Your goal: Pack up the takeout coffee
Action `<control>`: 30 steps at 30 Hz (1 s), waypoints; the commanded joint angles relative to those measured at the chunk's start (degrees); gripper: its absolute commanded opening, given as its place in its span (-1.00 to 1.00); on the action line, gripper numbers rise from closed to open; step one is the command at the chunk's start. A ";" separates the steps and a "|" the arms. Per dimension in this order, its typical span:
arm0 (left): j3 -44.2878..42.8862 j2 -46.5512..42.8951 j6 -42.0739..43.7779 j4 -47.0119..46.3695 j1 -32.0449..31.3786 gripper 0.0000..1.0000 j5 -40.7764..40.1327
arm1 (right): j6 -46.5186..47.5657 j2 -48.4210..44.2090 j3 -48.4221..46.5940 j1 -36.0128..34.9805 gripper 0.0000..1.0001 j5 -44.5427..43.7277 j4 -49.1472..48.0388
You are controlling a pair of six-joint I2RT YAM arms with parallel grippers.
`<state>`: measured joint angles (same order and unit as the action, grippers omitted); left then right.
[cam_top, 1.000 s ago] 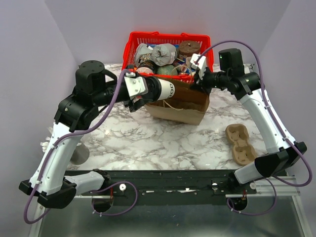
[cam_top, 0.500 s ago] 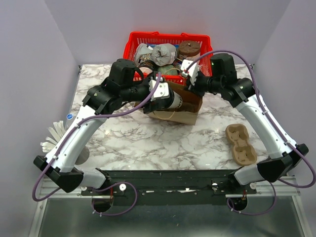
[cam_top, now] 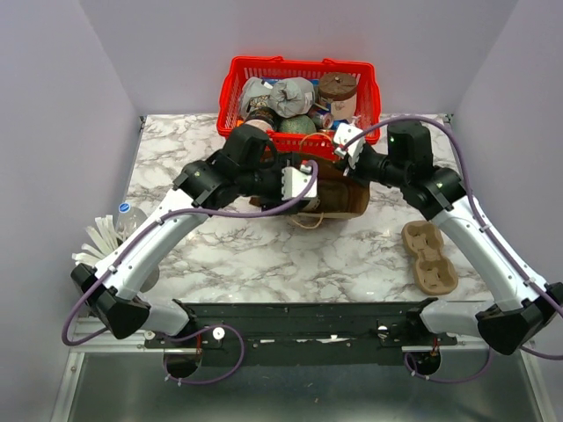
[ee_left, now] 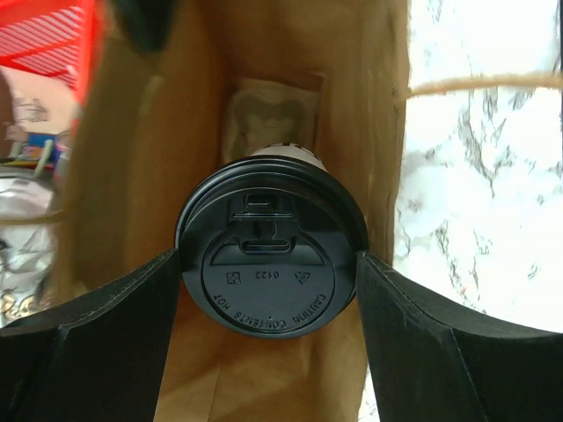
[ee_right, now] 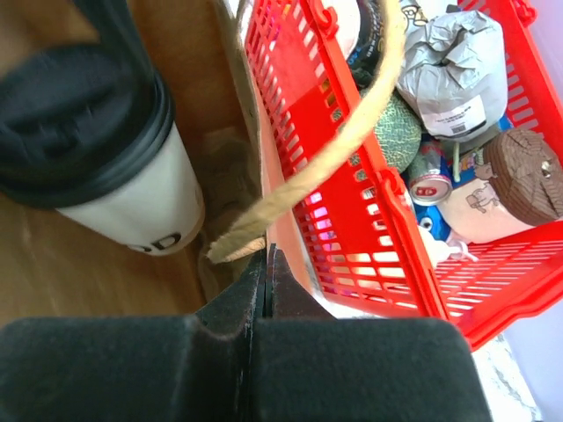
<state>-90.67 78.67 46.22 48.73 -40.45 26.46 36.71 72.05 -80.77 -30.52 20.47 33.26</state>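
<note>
The left end effector reaches into the mouth of the paper bag. Its jaws are spread wide but closed on the takeout coffee, with one finger on each side of the black lid. The cup is inside the bag, which sits on the worktop. Whether the cup's base rests on anything yet, I cannot tell.

The step in hand looks like the placing itself. The next move likely calls for settling the cup, easing the jaws apart a touch, and drawing back along the line of entry. Room is scant: the bag walls stand just beside both fingers, though the twine handles lean outward, away from the opening.

To the right, the right end effector is fully closed and appears to pinch the bag's rim. The red basket crowds it just beside. The freer way out seems to be toward the near side of the worktop.
</note>
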 commanded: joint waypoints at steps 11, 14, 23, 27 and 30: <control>17.81 -8.97 14.34 -6.54 -7.36 -1.00 -9.67 | -9.19 -11.67 14.76 -8.92 -0.99 -3.32 -9.26; 20.18 -10.38 15.31 -5.23 -7.89 -1.00 -9.94 | -11.74 -13.42 17.75 -11.39 -0.99 -5.60 -10.75; 25.89 -12.40 20.05 -5.75 -8.68 -1.00 -11.86 | -21.32 -11.41 16.80 -11.84 -0.99 -11.06 -14.01; 28.26 -13.54 22.60 -7.51 -8.86 -1.00 -13.10 | -26.41 -9.21 12.49 -11.75 -0.99 -11.86 -14.27; 28.80 -13.99 22.69 -8.56 -9.12 -1.00 -14.58 | -28.79 -7.11 9.77 -11.84 -0.99 -11.42 -13.66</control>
<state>-62.89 66.48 66.28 42.09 -48.88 14.50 14.26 63.11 -66.37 -42.04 10.66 21.91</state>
